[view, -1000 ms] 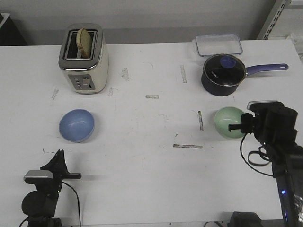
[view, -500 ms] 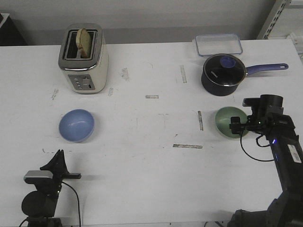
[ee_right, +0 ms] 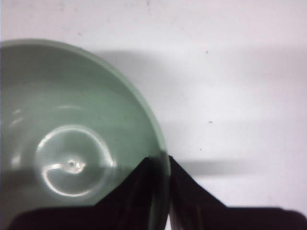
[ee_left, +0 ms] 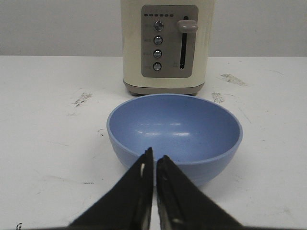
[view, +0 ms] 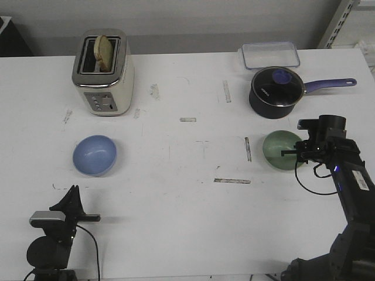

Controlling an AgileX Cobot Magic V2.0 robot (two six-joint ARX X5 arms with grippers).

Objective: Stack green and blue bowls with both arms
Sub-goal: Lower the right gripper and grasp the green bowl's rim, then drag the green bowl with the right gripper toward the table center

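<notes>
Front view: the green bowl (view: 278, 150) sits at right of centre on the white bench (view: 193, 205), just below the dark blue saucepan (view: 276, 91) with its long handle pointing right. The right gripper (view: 292, 152) reaches in from the right edge of the frame and meets the bowl's right rim. In the right wrist picture the green bowl (ee_right: 72, 139) fills the left half, and the right gripper (ee_right: 160, 165) has one finger inside the wall and one outside, pinched narrowly on the rim (no gap shows beside the wall).

The blue bowl (view: 95, 155) rests upright at left of centre, below the cream toaster (view: 104, 72), which has a slice of bread standing in one slot. The left gripper (view: 71, 199) sits low in the lower left corner, well apart from that bowl. In the left wrist picture its fingers lie almost together, holding nothing, pointing at the blue bowl (ee_left: 174, 135) with the toaster (ee_left: 167, 45) behind.
</notes>
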